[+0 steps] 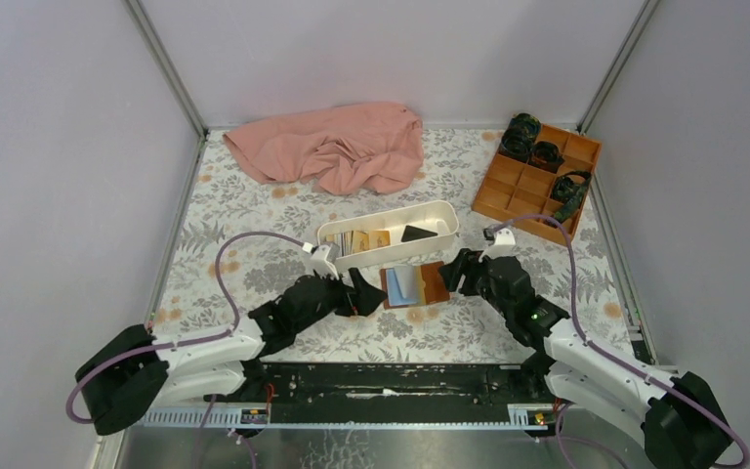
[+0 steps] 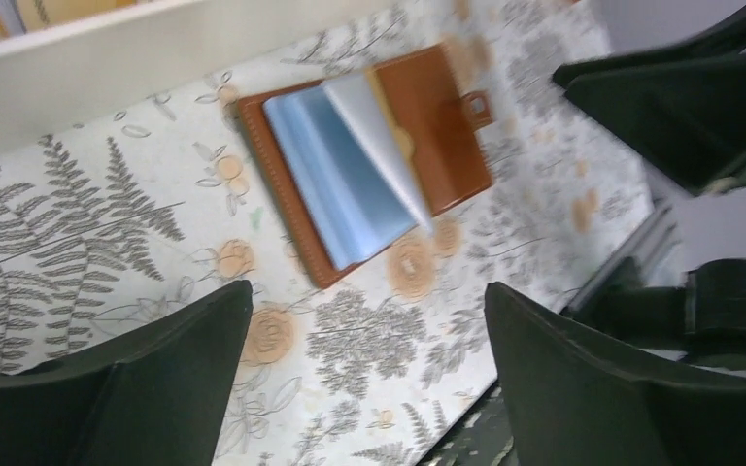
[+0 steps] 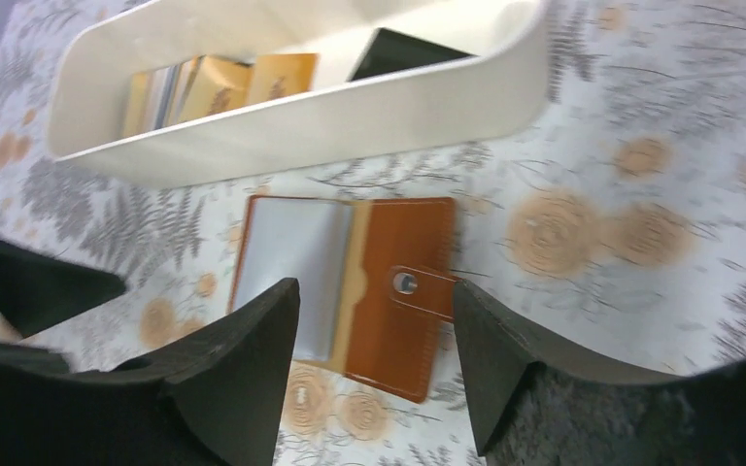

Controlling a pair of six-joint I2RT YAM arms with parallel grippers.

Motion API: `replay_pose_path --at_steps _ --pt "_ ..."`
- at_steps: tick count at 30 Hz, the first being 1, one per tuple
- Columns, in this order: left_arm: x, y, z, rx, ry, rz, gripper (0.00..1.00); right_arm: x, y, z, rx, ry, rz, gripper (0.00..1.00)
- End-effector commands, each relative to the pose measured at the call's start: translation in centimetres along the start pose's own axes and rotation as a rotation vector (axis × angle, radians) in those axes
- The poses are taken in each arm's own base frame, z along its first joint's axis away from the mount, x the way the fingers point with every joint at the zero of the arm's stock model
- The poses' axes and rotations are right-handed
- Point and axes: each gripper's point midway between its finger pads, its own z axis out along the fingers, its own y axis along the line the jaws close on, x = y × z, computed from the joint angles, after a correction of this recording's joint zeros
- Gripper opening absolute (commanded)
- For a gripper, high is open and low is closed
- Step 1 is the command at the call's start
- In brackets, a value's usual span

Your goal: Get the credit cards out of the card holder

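My left gripper (image 2: 367,291) gapes wide and my right gripper (image 3: 374,286) is part open, both holding nothing, with the card holder (image 3: 393,325) lying open on the worktop (image 3: 641,243) between them. Its credit cards (image 2: 325,180) look thin, stiff and slick, so I'd pinch an exposed edge. My right wrist view shows the black card (image 3: 398,53) in the white tray (image 3: 350,112) beyond, which my left view misses.

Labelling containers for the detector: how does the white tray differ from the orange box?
The white tray is a long oval; the orange box is angular, split into a grid of compartments. The tray holds flat cards, yellowish and black; the box holds dark bundled items. The tray sits mid-table beside the open card holder; the box sits at the far right. Both are open-topped.
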Motion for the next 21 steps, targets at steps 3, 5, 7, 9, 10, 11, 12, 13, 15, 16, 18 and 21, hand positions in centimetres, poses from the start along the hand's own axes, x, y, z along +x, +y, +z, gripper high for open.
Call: replay_pose_path --at_steps 3,5,7,9,10,11,12,13,15,16,18,21 --pt "-3.6 -2.5 -1.6 0.095 -0.138 0.009 1.00 1.2 -5.6 -1.1 0.226 -0.042 0.042 0.68" --pt "-3.9 -2.7 -2.0 0.105 -0.146 0.014 1.00 2.3 -5.5 -0.7 0.202 0.008 0.064 0.65" --pt "-4.1 -3.1 -2.2 0.121 -0.154 0.016 1.00 3.3 -4.7 -0.1 0.151 0.056 0.073 0.59" --pt "-4.1 -2.9 -2.2 0.114 -0.153 0.017 1.00 4.0 -3.9 0.4 0.102 0.096 0.074 0.54" --pt "-4.0 -2.8 -2.2 0.111 -0.150 0.018 1.00 4.2 -3.4 0.6 0.078 0.112 0.075 0.53" --pt "-3.9 -2.7 -2.2 0.108 -0.148 0.017 1.00 4.3 -3.1 0.8 0.059 0.121 0.075 0.53" --pt "-3.8 -2.7 -2.1 0.106 -0.146 0.015 1.00 4.4 -2.7 0.9 0.041 0.132 0.073 0.52" --pt "-3.7 -2.6 -2.1 0.104 -0.143 0.013 1.00 4.5 -2.5 1.0 0.030 0.141 0.069 0.52" --pt "-3.5 -2.3 -2.0 0.101 -0.140 0.010 1.00 4.4 -1.9 1.2 0.003 0.147 0.069 0.52" --pt "-3.4 -2.3 -2.0 0.103 -0.138 0.009 1.00 4.4 -1.6 1.3 -0.013 0.148 0.069 0.52" --pt "-3.3 -2.3 -2.0 0.104 -0.136 0.008 1.00 4.5 -1.2 1.4 -0.036 0.155 0.073 0.51" --pt "-3.3 -2.1 -1.8 0.092 -0.133 0.011 1.00 4.2 -0.8 1.3 -0.053 0.149 0.076 0.50"
